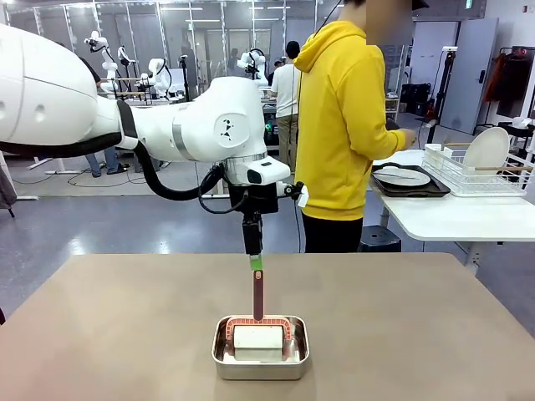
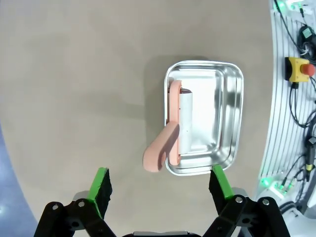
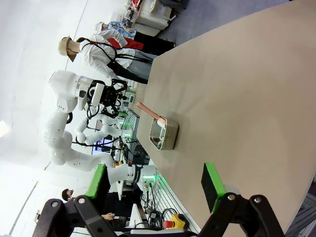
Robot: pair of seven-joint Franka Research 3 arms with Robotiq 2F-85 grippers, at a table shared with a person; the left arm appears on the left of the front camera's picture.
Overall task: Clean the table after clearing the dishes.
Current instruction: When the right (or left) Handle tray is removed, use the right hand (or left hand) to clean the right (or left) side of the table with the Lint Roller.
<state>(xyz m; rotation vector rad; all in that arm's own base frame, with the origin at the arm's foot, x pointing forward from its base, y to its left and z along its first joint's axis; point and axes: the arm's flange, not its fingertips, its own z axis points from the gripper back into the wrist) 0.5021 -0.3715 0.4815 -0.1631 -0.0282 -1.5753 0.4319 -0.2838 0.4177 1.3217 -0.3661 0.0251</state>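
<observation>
Already the table (image 1: 435,317) lay bare but for the steel pan and scrubber, the dishes (image 1: 403,176) parked on the white side table (image 1: 451,219) beside the person (image 1: 343,125). The left gripper (image 2: 159,173) hung wide open above the scrubber's pink handle (image 2: 163,145) in the steel pan (image 2: 240,118); centring and lowering first seemed wise. The right gripper (image 3: 153,170) gaped, empty.

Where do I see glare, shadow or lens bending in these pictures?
Left wrist view: the steel pan shines with bright reflections, a soft shadow lies on the table beside it, the right edge curves. Front view: even light, sharp. Right wrist view: rolled sideways, washed-out background.
</observation>
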